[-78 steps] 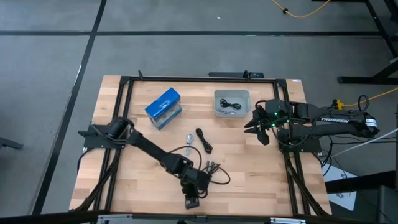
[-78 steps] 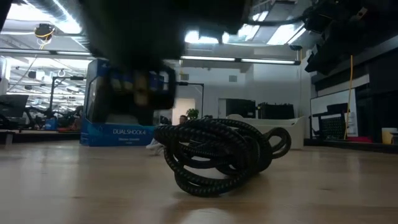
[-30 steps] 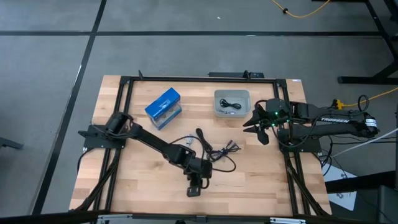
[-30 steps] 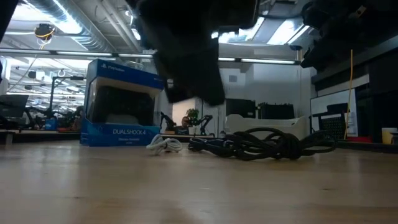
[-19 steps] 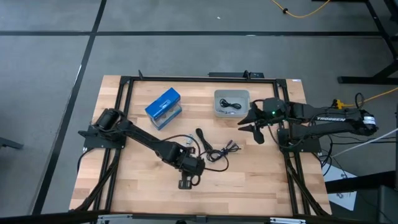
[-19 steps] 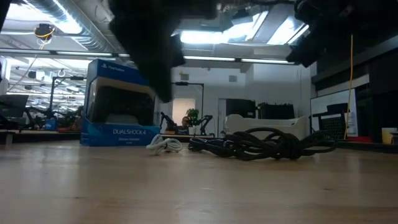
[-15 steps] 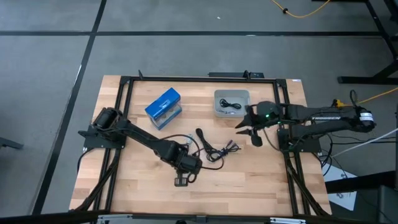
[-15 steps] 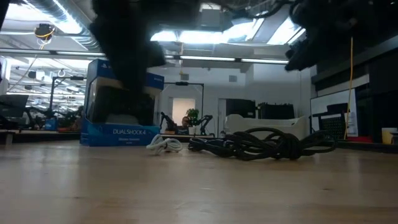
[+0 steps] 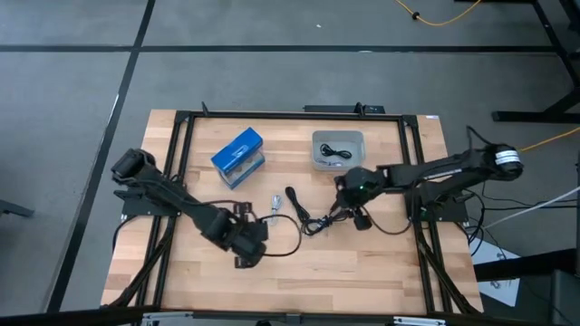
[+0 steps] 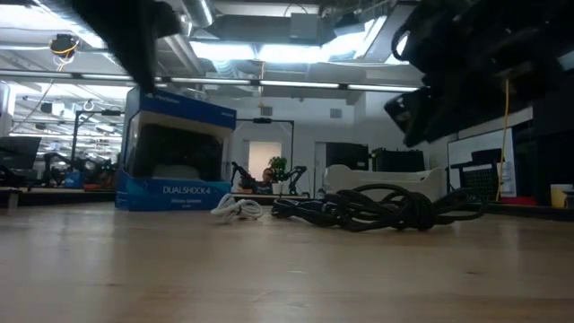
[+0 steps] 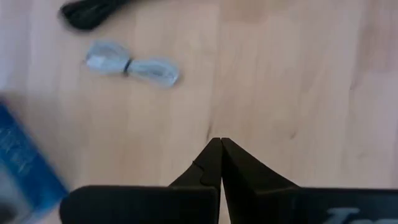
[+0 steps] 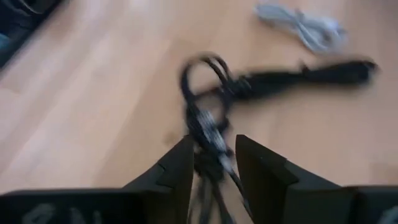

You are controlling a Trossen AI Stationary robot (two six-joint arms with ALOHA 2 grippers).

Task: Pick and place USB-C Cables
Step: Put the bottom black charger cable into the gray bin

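A loose tangled black cable lies on the wood mid-table, shown as a pile in the low view. Beside it lie a bundled black cable and a silver-white bundled cable. Another black cable rests inside the grey bin. My right gripper is open over the loose cable's right end, its fingers on either side of the strands. My left gripper is shut above bare wood, left of the cables, with the silver-white cable ahead of it. My right gripper comes slanting down from the table's right with a finger on each side of the loose black cable. Whether the fingers touch it, I cannot tell, because the view is blurred.
A blue box stands left of centre toward the back of the table, also in the low view. A black frame runs around the table. Bare wood lies along the near edge.
My right arm has reached from the table's right edge toward the middle and down, arriving over the loose black cable. My left gripper has risen and moved toward the back of the table. The loose black cable has moved farther back on the table; the other cables have stayed where they were.
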